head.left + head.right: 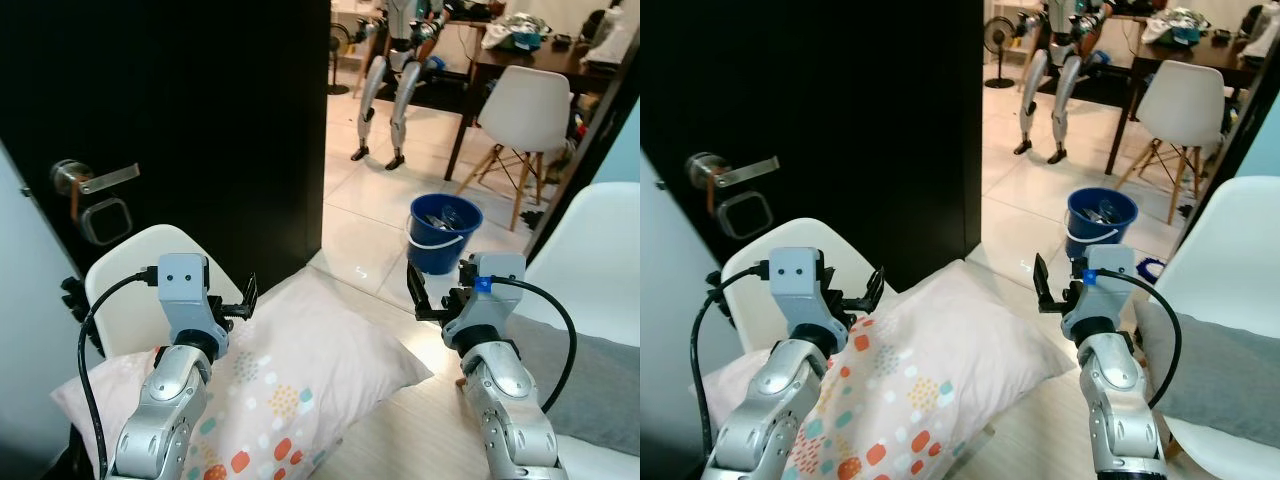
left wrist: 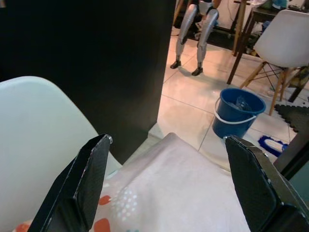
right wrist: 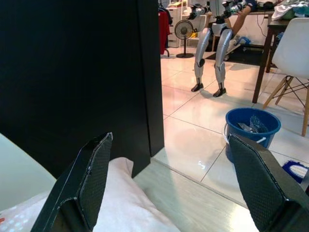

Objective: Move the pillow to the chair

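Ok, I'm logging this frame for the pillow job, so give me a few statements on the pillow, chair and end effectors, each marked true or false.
1. The pillow lies on the white chair by the dark door. True.
2. The left end effector is shut on the pillow. False: its fingers are open, above the pillow.
3. The right end effector is open and holds nothing. True.
4. The blue bucket stands on the dining table. False: it stands on the tiled floor.
5. Another humanoid robot stands beyond the doorway. True.

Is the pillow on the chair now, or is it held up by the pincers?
On the chair. The pillow lies across the chair, one corner hanging past it. Both the left pincer and right pincer are open, gripping nothing.
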Available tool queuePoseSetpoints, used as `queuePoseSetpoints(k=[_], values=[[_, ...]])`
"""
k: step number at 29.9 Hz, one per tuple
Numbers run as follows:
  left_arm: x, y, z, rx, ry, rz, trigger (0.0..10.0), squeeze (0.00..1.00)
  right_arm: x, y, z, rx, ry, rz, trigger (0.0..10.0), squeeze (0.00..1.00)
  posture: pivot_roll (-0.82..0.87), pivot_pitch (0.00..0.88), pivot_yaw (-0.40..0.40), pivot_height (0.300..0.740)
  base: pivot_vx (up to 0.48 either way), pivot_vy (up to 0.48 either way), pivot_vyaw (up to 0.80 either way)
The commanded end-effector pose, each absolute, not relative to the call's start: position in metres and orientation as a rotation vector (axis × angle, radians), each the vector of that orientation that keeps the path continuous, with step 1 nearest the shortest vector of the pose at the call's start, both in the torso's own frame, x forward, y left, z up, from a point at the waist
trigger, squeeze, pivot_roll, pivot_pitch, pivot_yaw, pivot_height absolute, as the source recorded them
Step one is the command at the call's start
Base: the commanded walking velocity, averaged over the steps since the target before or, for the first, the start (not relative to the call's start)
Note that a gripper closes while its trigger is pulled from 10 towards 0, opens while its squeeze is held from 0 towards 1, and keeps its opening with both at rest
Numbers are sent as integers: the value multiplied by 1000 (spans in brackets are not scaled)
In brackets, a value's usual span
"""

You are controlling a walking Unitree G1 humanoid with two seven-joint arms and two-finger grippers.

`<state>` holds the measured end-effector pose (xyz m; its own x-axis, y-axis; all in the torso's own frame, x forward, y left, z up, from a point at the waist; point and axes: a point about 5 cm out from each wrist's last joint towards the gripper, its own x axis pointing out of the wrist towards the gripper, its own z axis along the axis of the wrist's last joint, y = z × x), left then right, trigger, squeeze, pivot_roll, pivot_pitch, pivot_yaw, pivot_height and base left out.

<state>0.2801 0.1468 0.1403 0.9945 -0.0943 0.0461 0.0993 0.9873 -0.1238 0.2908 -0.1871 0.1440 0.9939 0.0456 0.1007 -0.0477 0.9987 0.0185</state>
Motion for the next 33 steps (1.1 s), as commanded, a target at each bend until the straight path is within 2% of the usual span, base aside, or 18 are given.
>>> queuePoseSetpoints(k=[1,5,7,10,11,14,15,16,18,21,24,27,33], values=[[280,151,133,-139,-3,-76,10000,0,291,-188,140,36,-75,41,10000,0,-30,0,-10,740,0,0,0],[280,153,132,-153,2,-68,10000,0,292,-189,139,39,-71,38,10000,0,-29,0,-12,740,0,0,0],[280,163,127,-160,20,-34,10000,0,293,-203,134,9,-35,-20,10000,0,-27,0,-14,740,0,0,0],[280,163,127,-160,20,-34,10000,0,293,-203,134,9,-35,-20,10000,0,-27,0,-14,740,0,0,0],[280,174,121,-164,41,0,10000,0,294,-218,127,-14,6,-81,10000,0,-25,0,-13,740,0,0,0],[280,174,121,-164,41,0,10000,0,294,-218,127,-14,6,-81,10000,0,-25,0,-13,740,0,0,0],[279,191,101,-161,99,32,10000,0,289,-239,109,-42,76,-143,10000,0,-28,0,-9,740,0,0,0],[279,191,101,-161,99,32,10000,0,289,-239,109,-42,76,-143,10000,0,-28,0,-9,740,0,0,0],[264,213,50,-94,261,57,10000,0,266,-259,65,-60,227,-206,10000,0,-40,12,-9,740,0,0,0],[253,215,28,-82,338,51,10000,0,254,-261,44,-62,300,-217,10000,0,-47,30,-5,740,0,0,0],[224,205,-11,-87,495,9,10000,0,215,-264,-2,-64,494,-268,10000,0,-46,62,-4,740,0,0,0],[214,203,-20,-87,523,-2,10000,0,197,-265,-18,-78,558,-280,10000,0,-43,95,-3,740,0,0,0],[213,220,-27,-77,536,36,10000,0,195,-266,-25,-75,570,-280,10000,0,-34,116,-4,740,0,0,0]])
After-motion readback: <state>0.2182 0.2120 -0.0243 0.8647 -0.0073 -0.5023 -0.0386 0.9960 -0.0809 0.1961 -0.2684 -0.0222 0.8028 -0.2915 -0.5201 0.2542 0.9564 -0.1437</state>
